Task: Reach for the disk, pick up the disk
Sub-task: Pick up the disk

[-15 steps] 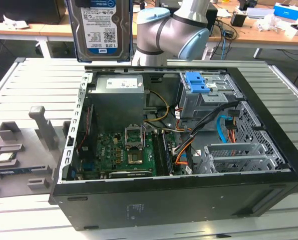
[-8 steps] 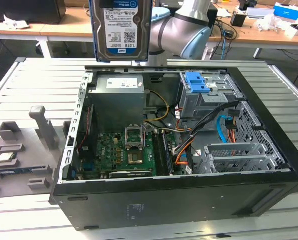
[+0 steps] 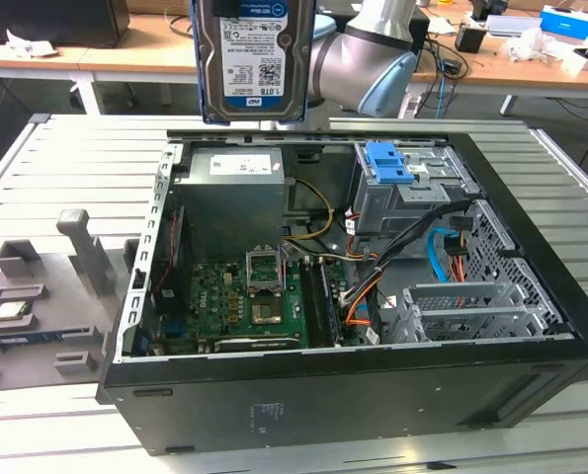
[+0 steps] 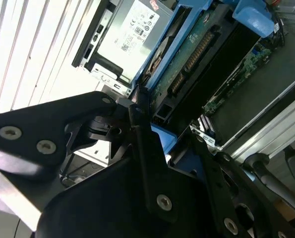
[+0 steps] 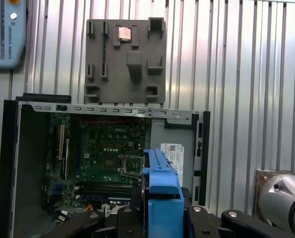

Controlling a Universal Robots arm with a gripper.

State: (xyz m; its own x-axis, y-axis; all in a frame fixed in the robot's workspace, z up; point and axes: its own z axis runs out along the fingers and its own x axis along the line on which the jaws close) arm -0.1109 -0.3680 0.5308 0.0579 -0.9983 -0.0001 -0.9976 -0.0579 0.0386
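The disk, a silver hard drive with a white and blue label facing the camera, hangs upright in the air above the back edge of the open computer case. Blue rails run along its edges. In the first wrist view my gripper is shut on the disk, with a blue rail edge standing up between the black fingers. The second wrist view shows the disk's circuit-board side just past one black finger. The arm's grey elbow sits behind the disk.
Inside the case lie the motherboard, cables and a metal drive cage topped by a blue latch piece. A grey slotted stand lies on the slatted table at the exterior view's left. Desks stand behind.
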